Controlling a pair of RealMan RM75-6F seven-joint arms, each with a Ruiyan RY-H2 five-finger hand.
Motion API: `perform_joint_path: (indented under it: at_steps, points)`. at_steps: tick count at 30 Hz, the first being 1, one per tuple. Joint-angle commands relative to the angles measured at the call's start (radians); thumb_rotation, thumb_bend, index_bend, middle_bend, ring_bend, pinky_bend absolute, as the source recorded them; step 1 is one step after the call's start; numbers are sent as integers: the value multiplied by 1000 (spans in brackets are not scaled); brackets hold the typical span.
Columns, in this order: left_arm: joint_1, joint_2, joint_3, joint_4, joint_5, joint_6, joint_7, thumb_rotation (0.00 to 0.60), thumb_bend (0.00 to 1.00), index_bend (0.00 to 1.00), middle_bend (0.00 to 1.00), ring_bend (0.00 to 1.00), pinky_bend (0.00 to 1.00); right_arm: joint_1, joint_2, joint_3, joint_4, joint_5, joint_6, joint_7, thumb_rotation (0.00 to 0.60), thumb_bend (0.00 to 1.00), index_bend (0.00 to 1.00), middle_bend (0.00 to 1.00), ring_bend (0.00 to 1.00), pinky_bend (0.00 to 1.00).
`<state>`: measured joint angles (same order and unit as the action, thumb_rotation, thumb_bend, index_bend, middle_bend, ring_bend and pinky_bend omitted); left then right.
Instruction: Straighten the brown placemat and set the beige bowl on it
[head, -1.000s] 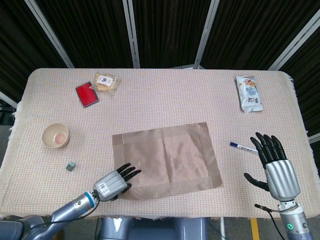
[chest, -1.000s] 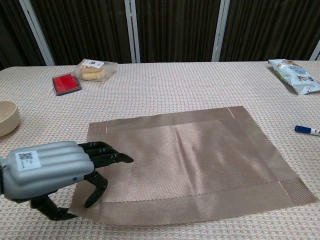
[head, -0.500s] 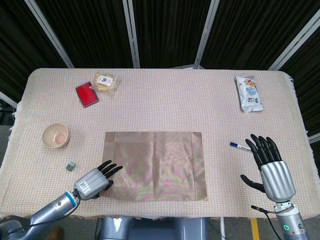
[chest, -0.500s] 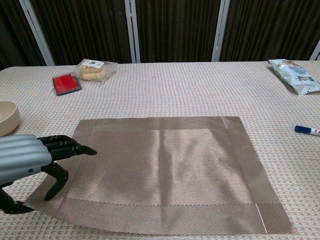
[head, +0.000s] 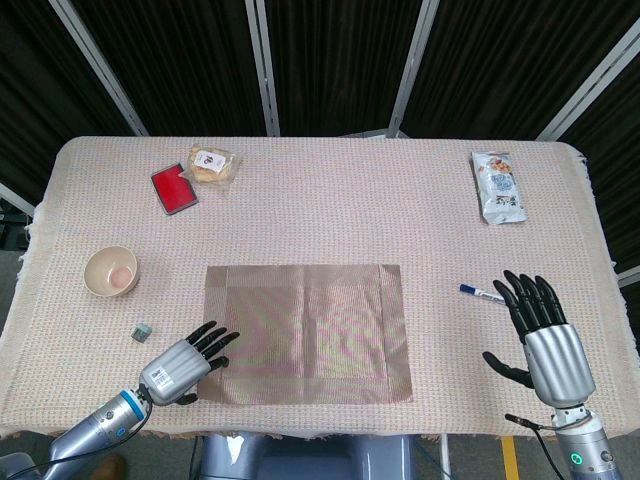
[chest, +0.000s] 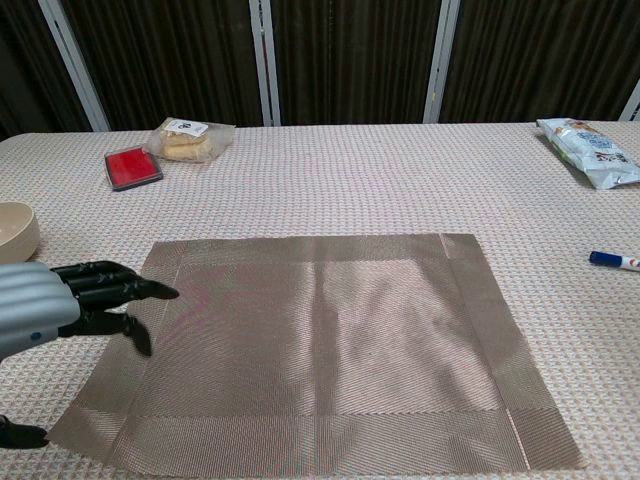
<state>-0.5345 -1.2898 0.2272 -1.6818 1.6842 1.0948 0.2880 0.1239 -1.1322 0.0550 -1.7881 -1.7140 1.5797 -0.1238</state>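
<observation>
The brown placemat (head: 308, 334) is laid square near the counter's (head: 330, 215) front edge. The beige bowl (head: 111, 271) is found well apart, far left. Both left hand (head: 183, 363) and right hand (head: 545, 335) are spread, holding nothing. No label is legible. Dark curtains are seen behind.

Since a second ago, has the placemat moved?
Yes. In the head view the brown placemat has rotated from skewed to square with the table edge and shifted left, toward the beige bowl and away from the blue marker.

Woven, faintly sheeny brown placemat (head: 308, 333) on coarse, matt beige tablecloth (head: 330, 210)
</observation>
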Motion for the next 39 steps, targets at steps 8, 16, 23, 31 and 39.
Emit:
perform_joint_path:
  at_steps: [8,16,23,31,39]
  points:
    - [82,124,-122,35,-119,184,-194,600,0,18,0,0,0,-4,1,-6,-5,-17,6,4,600,0,0,0,0,0]
    - [101,109,-187,249,-282,102,-337,600,0,154,0,0,0,-6,1,-9,-9,-26,6,0,600,0,0,0,0,0]
    - [113,31,-202,444,-316,39,-429,600,25,284,0,0,0,-4,-4,-8,-6,-20,-4,-9,600,0,0,0,0,0]
    - [114,-47,-220,604,-350,-40,-459,600,102,411,0,0,0,-1,-7,-2,1,-7,-10,-10,600,0,0,0,0,0]
    - [105,-140,-241,758,-329,-45,-503,600,165,419,0,0,0,-2,-7,-1,4,-6,-10,-9,600,0,0,0,0,0]
